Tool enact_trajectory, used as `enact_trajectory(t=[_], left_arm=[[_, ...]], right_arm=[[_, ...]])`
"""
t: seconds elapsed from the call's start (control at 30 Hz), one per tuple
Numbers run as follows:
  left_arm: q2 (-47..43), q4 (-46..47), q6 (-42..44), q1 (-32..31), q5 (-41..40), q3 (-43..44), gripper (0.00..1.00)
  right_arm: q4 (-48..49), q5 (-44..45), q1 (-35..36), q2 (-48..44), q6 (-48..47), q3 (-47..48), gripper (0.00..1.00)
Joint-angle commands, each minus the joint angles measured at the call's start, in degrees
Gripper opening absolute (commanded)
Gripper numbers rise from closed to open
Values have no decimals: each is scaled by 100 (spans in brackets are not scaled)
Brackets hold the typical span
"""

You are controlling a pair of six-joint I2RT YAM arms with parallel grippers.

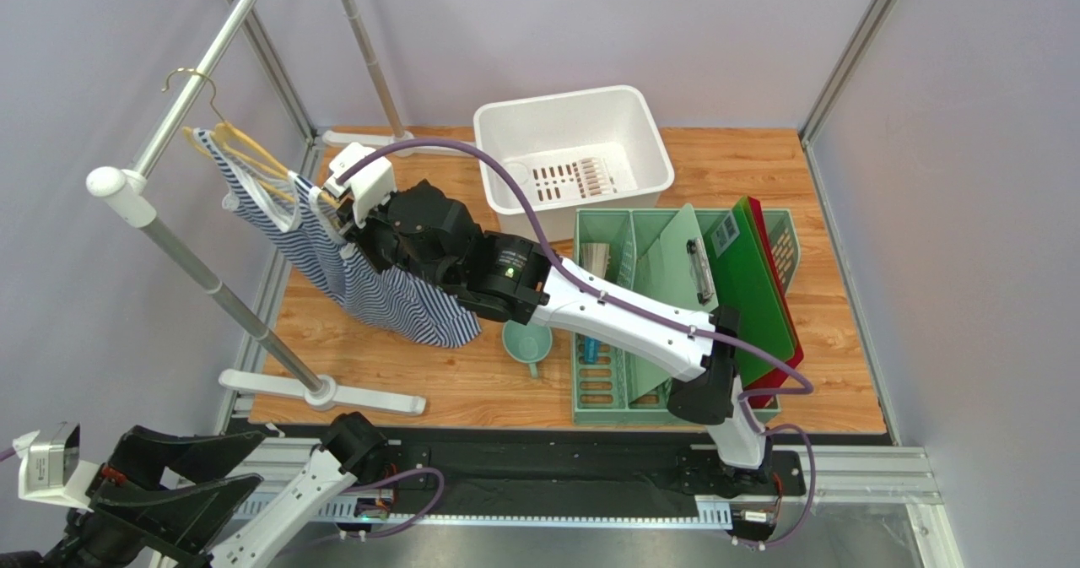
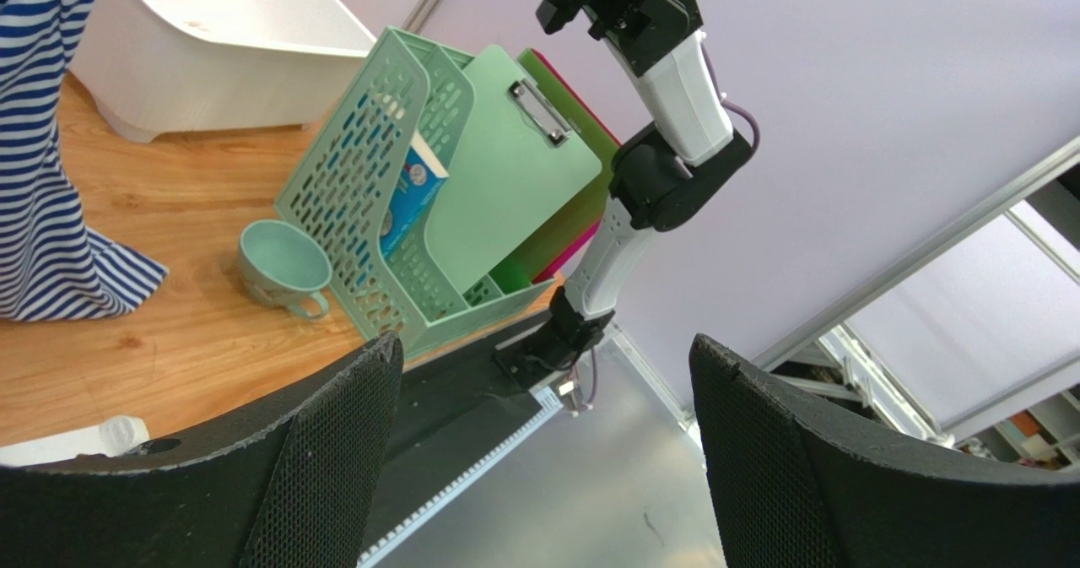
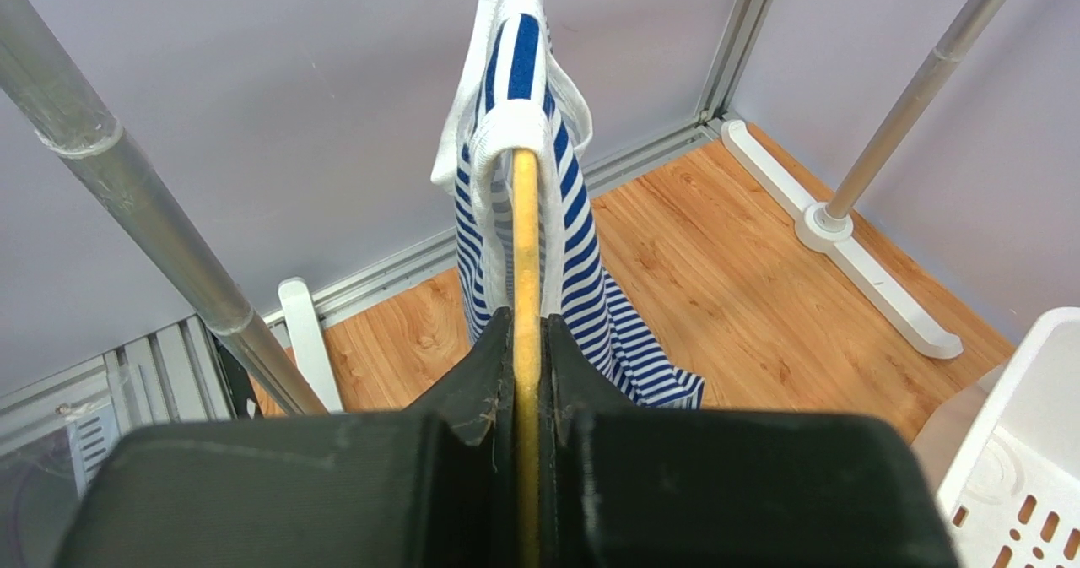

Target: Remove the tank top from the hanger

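Clamping the thin yellow hanger [image 3: 521,233] mid-frame was your right gripper [image 3: 521,340]; your left gripper [image 2: 543,347] gaped empty. The limp, light navy-striped tank top [image 3: 586,292] looked graspable by its strap [image 3: 520,123].

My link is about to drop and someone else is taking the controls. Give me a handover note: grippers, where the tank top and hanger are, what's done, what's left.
Right gripper: shut on the hanger, pinching its yellow bar just below a strap.
Left gripper: open and empty, raised at the near left corner, away from the garment.
Tank top: on the hanger, with a white-edged strap looped over it and the body hanging down.
Hanger hook: appears to sit over the grey rail.
Done: the hanger is gripped.
Left: work the straps off and pull the top free.
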Motion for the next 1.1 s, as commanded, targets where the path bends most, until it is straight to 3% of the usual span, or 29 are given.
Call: enact_trajectory(t=[0.0, 0.5, 0.67, 0.83, 1.07], left_arm=[[37, 123, -157, -9, 212, 42, 88], [116, 826, -473, -9, 660, -389, 88], [292, 1528, -658, -9, 1239, -836, 88], [1091, 2750, -851, -1, 2188, -1083, 86], [1760, 3865, -1219, -1, 1655, -1188, 84]], right_arm=[[863, 177, 26, -402, 30, 96, 0], [1426, 300, 167, -1351, 558, -273, 0], [1461, 502, 237, -1860, 716, -1062, 0], [1741, 608, 281, -2660, 926, -2170, 0], [1927, 643, 413, -3443, 997, -3507, 0]])
